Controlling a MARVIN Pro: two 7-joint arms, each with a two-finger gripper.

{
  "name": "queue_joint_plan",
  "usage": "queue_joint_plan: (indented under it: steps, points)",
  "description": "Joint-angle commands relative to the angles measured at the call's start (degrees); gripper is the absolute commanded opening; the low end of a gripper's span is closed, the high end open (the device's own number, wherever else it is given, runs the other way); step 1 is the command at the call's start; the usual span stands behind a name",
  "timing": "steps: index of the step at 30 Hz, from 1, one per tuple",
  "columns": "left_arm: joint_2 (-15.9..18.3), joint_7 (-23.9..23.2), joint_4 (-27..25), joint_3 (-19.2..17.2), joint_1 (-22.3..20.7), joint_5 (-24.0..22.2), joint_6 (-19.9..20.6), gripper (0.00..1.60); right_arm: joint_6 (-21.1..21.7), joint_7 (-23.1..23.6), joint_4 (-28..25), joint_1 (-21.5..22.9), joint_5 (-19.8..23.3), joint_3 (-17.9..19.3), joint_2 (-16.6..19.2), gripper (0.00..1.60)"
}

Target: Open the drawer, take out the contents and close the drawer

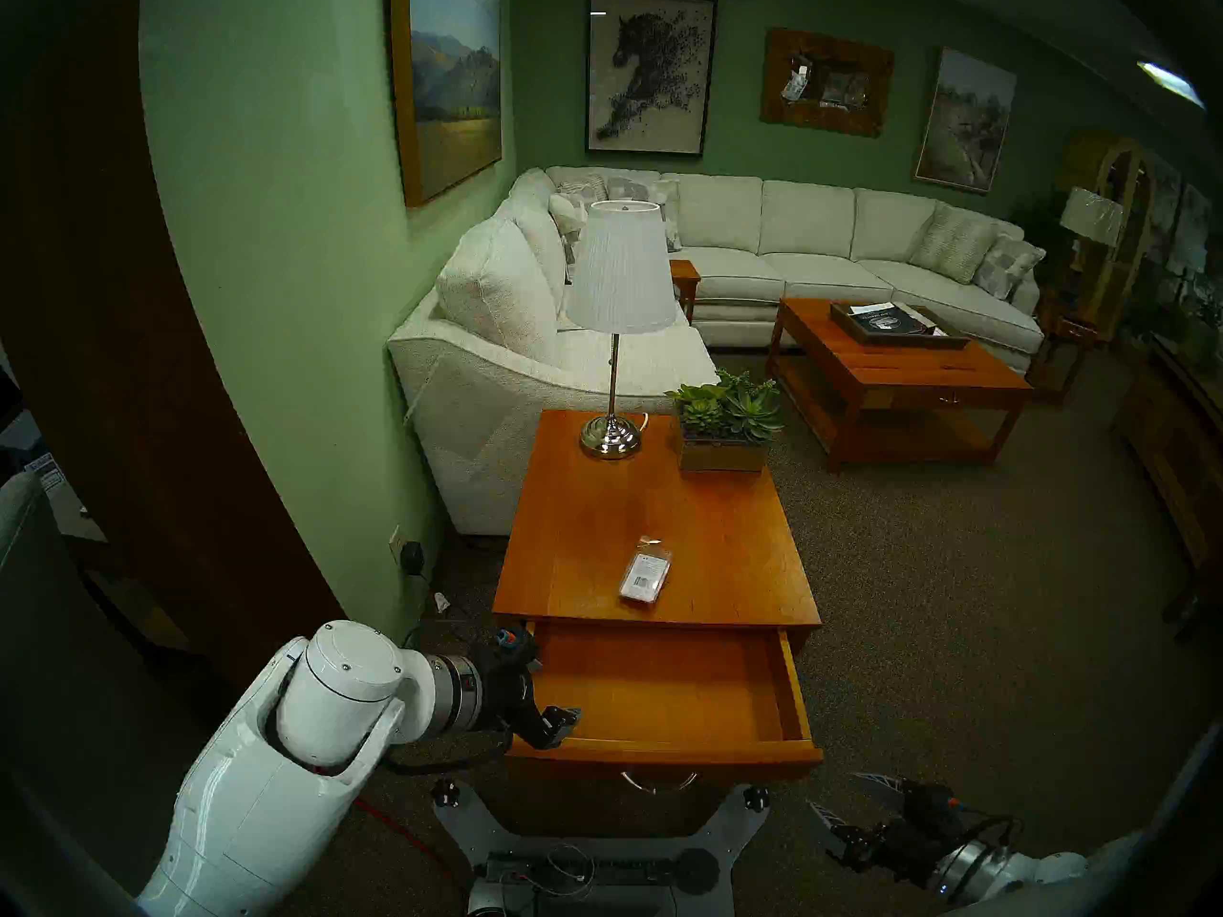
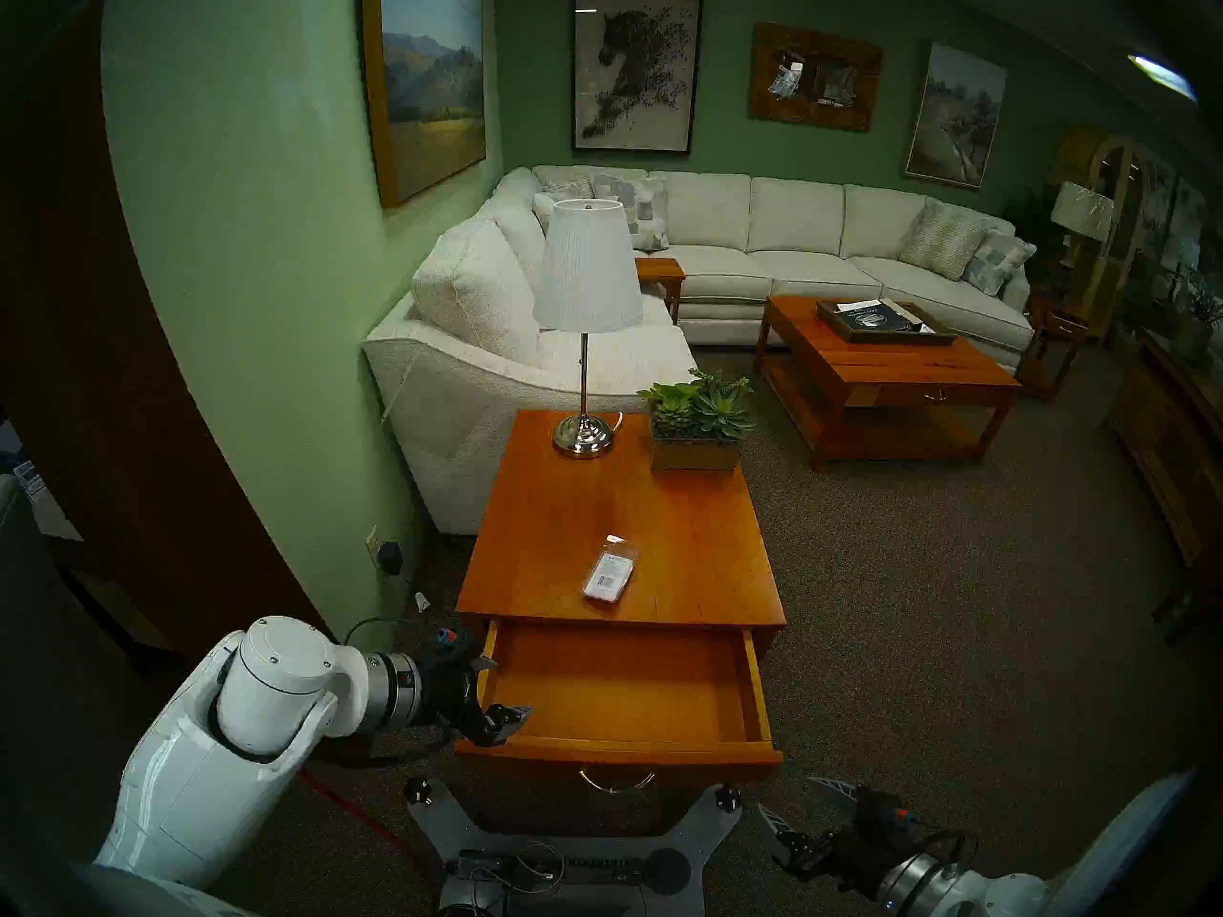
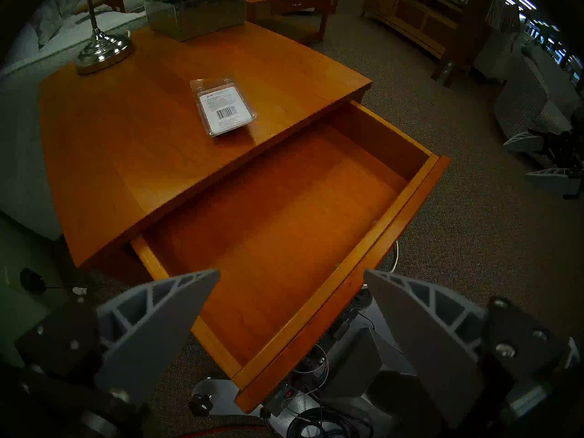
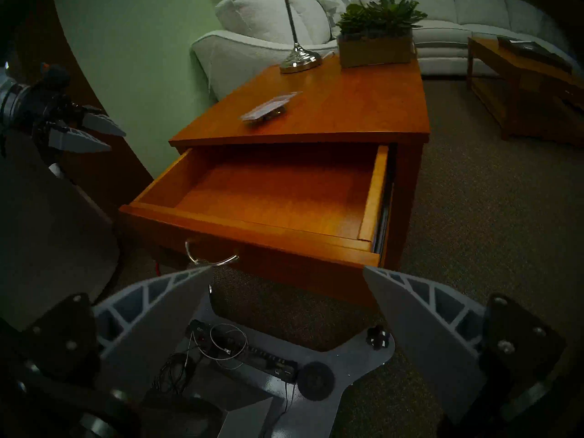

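The drawer (image 1: 662, 684) of the end table (image 1: 582, 518) stands pulled out, and its orange-brown floor is bare. Its silver bail handle (image 4: 211, 258) hangs on the front. The clear packet (image 1: 645, 573) with the white barcode label lies flat on the table top, just behind the drawer opening; it also shows in the left wrist view (image 3: 225, 107). My left gripper (image 1: 549, 691) is open and empty at the drawer's front left corner, fingers pointing over the drawer. My right gripper (image 1: 840, 796) is open and empty, low, in front of and below the drawer's right end.
A lamp (image 1: 612, 432) and a potted succulent box (image 1: 724, 432) stand at the table's far end. A white sofa (image 1: 476, 399) is behind it, the green wall to the left. A coffee table (image 1: 913, 373) stands far right. My base (image 1: 595, 863) sits under the drawer front.
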Motion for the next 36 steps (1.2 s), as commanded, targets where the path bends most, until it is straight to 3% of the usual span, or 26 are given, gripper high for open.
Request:
queue_joint_plan:
  steps: [1, 9, 10, 11, 12, 20, 21, 23, 26, 27, 36]
  points:
    - [0.0, 0.0, -1.6, -0.3, -0.6, -0.1, -0.4, 1.6, 2.0, 3.7, -1.6, -1.5, 4.7, 0.8, 5.0, 1.6]
    - [0.0, -0.1, -1.5, -0.3, -0.6, 0.0, -0.4, 1.6, 12.7, 6.6, 1.3, 6.7, 2.8, -0.4, -2.7, 1.6]
    - [0.0, -0.1, -1.5, -0.3, -0.6, 0.0, -0.4, 1.6, 12.2, 6.5, 1.0, 5.5, 2.4, 0.8, -3.0, 1.6]
    - [-0.1, -0.1, -1.5, -0.3, -0.6, 0.0, -0.4, 1.6, 14.3, 6.6, 1.5, 7.9, 1.9, -0.4, -3.8, 1.6]
    - [-0.1, -0.1, -1.4, -0.3, -0.6, 0.0, -0.4, 1.6, 14.6, 6.4, 1.3, 6.5, 1.3, 1.3, -4.4, 1.6]
    - [-0.1, -0.1, -1.4, -0.3, -0.7, 0.0, -0.4, 1.6, 21.9, 6.9, 3.4, 12.7, -2.3, 1.3, -10.8, 1.6]
    - [-0.1, -0.1, -1.3, -0.3, -0.7, 0.0, -0.4, 1.6, 22.6, 6.8, 3.1, 11.9, -2.1, 2.1, -10.7, 1.6]
    - [-0.1, -0.1, -1.3, -0.3, -0.7, 0.0, -0.4, 1.6, 24.5, 7.1, 4.7, 14.5, -3.2, 1.3, -13.4, 1.6]
    - [-0.1, -0.2, -1.2, -0.3, -0.7, 0.0, -0.4, 1.6, 26.4, 6.9, 5.0, 15.0, -3.7, 1.9, -14.2, 1.6]
    - [-0.1, -0.2, -1.2, -0.3, -0.7, 0.0, -0.4, 1.6, 27.4, 7.1, 6.3, 17.1, -4.5, 1.3, -16.2, 1.6]
    - [-0.2, -0.2, -1.1, -0.3, -0.7, 0.0, -0.4, 1.6, 32.7, 7.2, 8.7, 21.4, -7.0, 2.8, -21.4, 1.6]
